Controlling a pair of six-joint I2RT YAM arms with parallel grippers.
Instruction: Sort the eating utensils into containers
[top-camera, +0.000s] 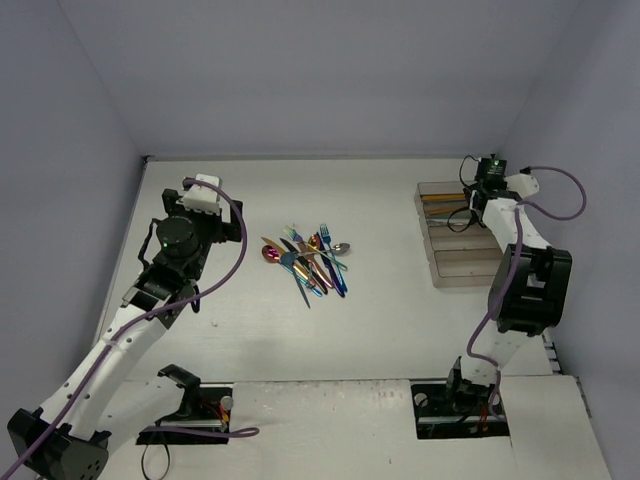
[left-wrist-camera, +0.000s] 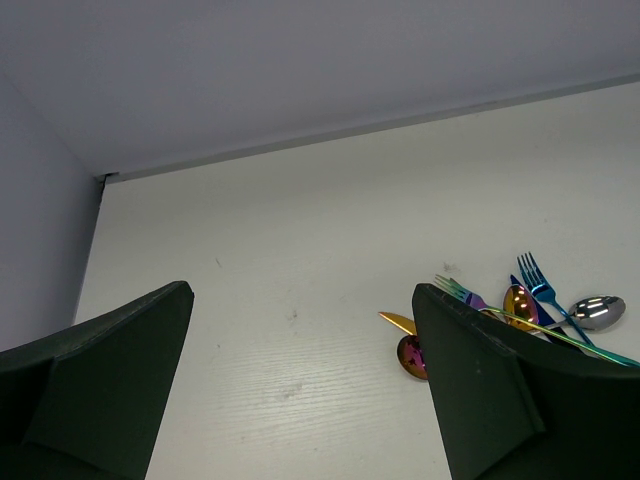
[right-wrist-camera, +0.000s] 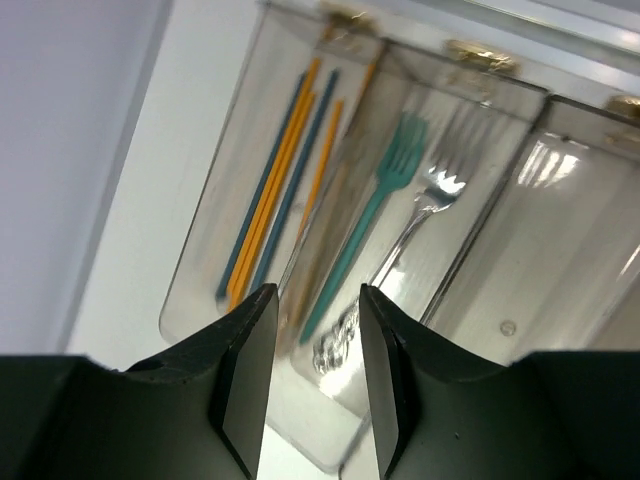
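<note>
Four clear containers (top-camera: 458, 264) sit in a joined row on the right side of the table (top-camera: 400, 330). The right gripper (right-wrist-camera: 315, 300) hangs just above them, near the far end of the row. Its fingers stand a narrow way apart and grip nothing; through the gap I see only the tray below.

Under it, one compartment holds a teal fork (right-wrist-camera: 383, 195) and a silver fork (right-wrist-camera: 432, 205) lying side by side, tines pointing the same way. The end compartment beside it holds thin orange and blue sticks (right-wrist-camera: 278, 185); what kind of utensil they are I cannot tell.

Most of the eating utensils (top-camera: 308, 262) lie in a loose heap near the middle of the table, well apart from the containers and crossing over one another. The left wrist camera picks out a blue fork (left-wrist-camera: 535, 275), a silver spoon (left-wrist-camera: 597, 311), a gold spoon (left-wrist-camera: 520, 302) and a magenta spoon (left-wrist-camera: 407, 358) at the heap's edge.

The left gripper (left-wrist-camera: 300, 400) hovers to the left of the heap, spread wide and holding nothing.
</note>
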